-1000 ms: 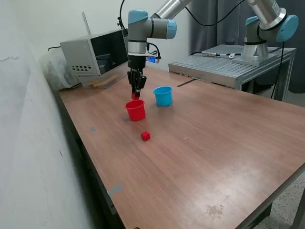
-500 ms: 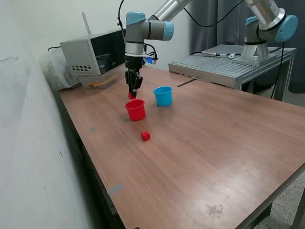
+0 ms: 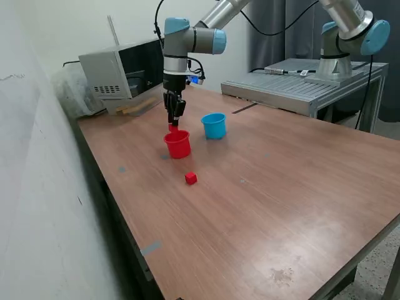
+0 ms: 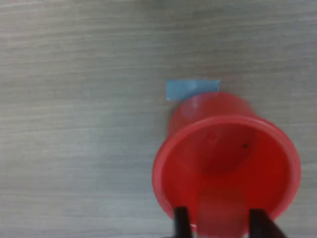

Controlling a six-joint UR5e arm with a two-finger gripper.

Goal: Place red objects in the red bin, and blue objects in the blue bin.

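Red cup (image 3: 178, 144) stood upright on the wood table (image 3: 281, 187), with the blue cup (image 3: 214, 125) just beside it toward the exterior view's right. Gripper (image 3: 174, 120) hung just above the red cup's far rim, pointing down. Jaws were narrowly parted around a small red cube (image 3: 172, 127); wrist view showed a red block (image 4: 221, 213) filling the gap between the dark fingertips (image 4: 181, 220) over the cup mouth. Second red cube (image 3: 190, 178) lay on the table in front of the red cup, apart from it. Blue tape patch (image 4: 192, 89) sat on the table touching the red cup's base. Blue cubes not visible.
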